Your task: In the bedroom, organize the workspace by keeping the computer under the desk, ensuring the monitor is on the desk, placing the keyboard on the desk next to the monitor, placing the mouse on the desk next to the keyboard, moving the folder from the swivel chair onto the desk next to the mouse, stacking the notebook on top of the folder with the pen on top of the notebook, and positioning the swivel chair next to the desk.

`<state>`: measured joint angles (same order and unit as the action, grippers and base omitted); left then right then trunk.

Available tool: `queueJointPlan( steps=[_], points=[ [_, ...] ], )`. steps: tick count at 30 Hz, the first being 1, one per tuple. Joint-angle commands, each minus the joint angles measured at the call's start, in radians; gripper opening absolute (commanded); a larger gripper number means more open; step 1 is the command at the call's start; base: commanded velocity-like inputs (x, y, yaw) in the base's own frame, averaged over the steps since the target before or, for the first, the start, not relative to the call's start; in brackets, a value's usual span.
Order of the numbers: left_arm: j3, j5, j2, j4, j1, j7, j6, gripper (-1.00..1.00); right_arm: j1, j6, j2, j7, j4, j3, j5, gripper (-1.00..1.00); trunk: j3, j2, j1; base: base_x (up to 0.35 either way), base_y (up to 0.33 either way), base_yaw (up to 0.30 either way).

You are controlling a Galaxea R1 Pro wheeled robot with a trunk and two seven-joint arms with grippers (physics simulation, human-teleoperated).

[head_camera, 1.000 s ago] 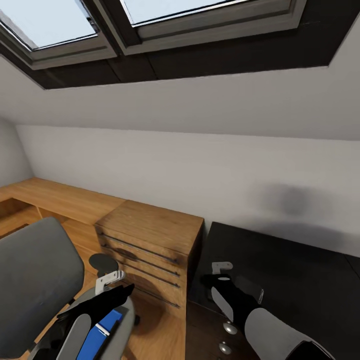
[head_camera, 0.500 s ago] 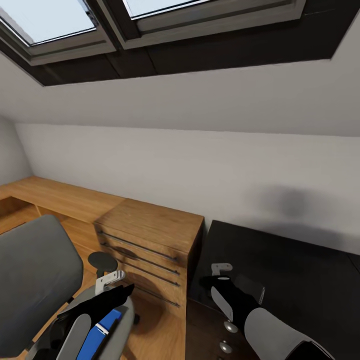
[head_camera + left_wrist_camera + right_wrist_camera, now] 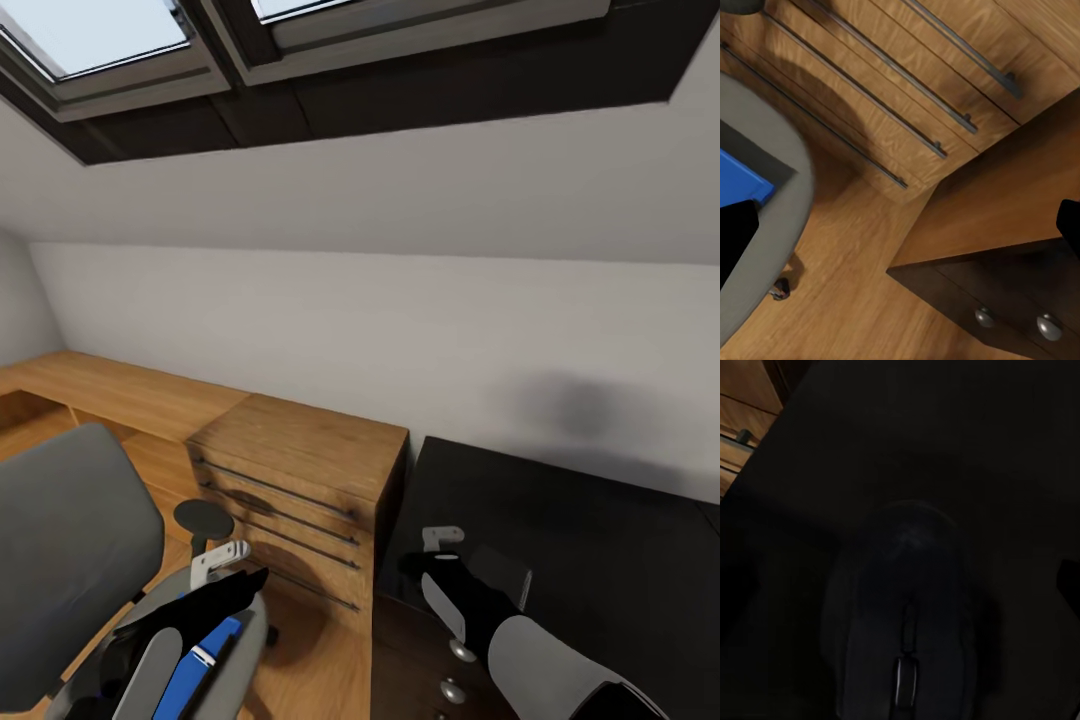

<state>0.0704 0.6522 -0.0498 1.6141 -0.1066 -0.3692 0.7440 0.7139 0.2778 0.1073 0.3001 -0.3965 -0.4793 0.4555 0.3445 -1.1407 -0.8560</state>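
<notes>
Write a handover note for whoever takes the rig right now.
Left gripper: open, hovering over the swivel chair seat by the folder.
Right gripper: open, above the mouse, not gripping it.
Done: mouse lies on the desk, near the end beside the wooden dresser.
Left: folder lies on the chair seat; move it onto the desk next to the mouse, stack notebook and pen, set the chair by the desk. Monitor, keyboard and computer to be checked.

Skylit room, soft shadows, dim desktop
</notes>
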Motion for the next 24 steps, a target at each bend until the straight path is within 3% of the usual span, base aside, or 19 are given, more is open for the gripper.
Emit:
queueJointPlan(
  steps=[1, 11, 17, 24],
  points=[
    [0.002, 0.01, -0.001, 0.001, -0.001, -0.01, 0.001, 1.0, 0.001, 0.005, 0.0, 0.008, -0.002, -0.008, 0.008, 1.0, 0.004, -0.008, -0.004, 0.0, 0.0, 0.0],
    [0.001, 0.01, -0.001, 0.001, -0.001, -0.011, 0.001, 1.0, 0.001, 0.048, -0.001, 0.008, -0.002, -0.007, 0.009, 1.0, 0.008, -0.015, -0.008, 0.0, 0.0, 0.0],
    [0.001, 0.01, -0.001, 0.001, -0.001, -0.011, 0.002, 1.0, 0.001, 0.052, -0.001, 0.008, -0.002, -0.007, 0.009, 1.0, 0.026, -0.057, -0.031, 0.0, 0.0, 0.0],
    [0.001, 0.01, -0.001, 0.001, -0.001, -0.011, 0.003, 1.0, 0.001, 0.052, -0.001, 0.008, -0.002, -0.007, 0.009, 1.0, 0.033, -0.071, -0.039, 0.0, 0.0, 0.0]
  ],
)
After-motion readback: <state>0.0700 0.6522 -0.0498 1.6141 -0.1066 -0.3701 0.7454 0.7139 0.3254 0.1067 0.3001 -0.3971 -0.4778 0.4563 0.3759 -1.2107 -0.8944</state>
